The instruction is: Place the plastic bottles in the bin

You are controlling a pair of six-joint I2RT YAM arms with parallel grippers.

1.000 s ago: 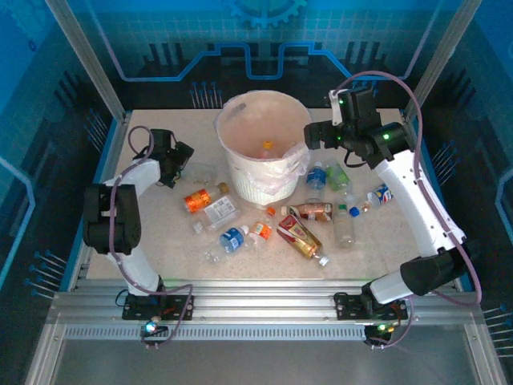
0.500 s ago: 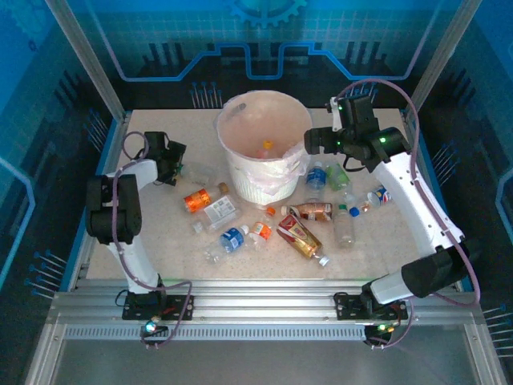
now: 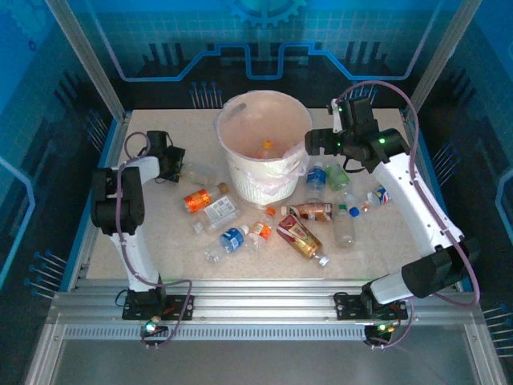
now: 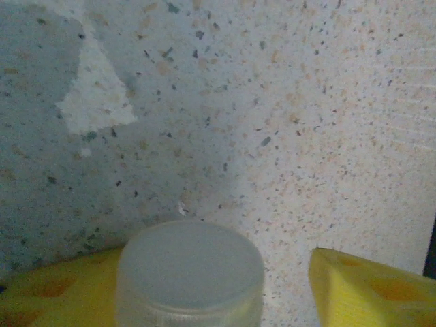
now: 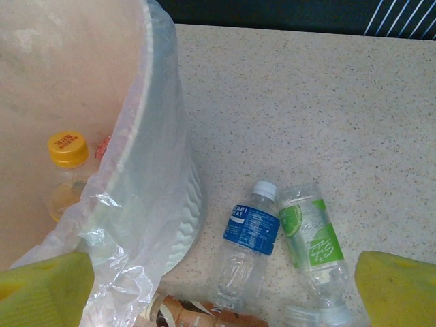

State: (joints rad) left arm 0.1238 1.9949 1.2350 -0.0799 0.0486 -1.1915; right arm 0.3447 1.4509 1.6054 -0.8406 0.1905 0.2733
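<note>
Speckled table, blue-lit panels all round, and the plastic bottles (image 3: 232, 238) lie scattered over its middle and right side, every one on its side. See the red-labelled bottle (image 3: 299, 237) running on a diagonal, cap toward the near right corner. Just beyond it the brown-labelled bottle (image 3: 313, 211) lies crosswise, left to right. Right next to the bin, the blue-labelled bottle (image 5: 251, 228) and the green-labelled bottle (image 5: 310, 235) sit side by side, long axes running near to far. The blue one's white cap points at the far edge, the green one's cap at the near edge. Left of centre, the orange-labelled bottle (image 3: 196, 200) lies slanted.

Now the bin (image 3: 276, 175): upright at the far middle of the table, liner folded over the rim, a yellow-capped bottle (image 5: 68, 153) already inside.

Up by the bin's right rim hangs the right arm (image 3: 409, 192), the right jaws spread wide, yellow fingers (image 5: 398, 289) gripping nothing. Down by the left edge is the left arm (image 3: 136, 172), the left jaws straddling the frosted cap (image 4: 189, 272) of a clear bottle (image 3: 198, 171). One finger is right up against the cap, with bare table showing between the cap and the other, so not clamped.
</note>
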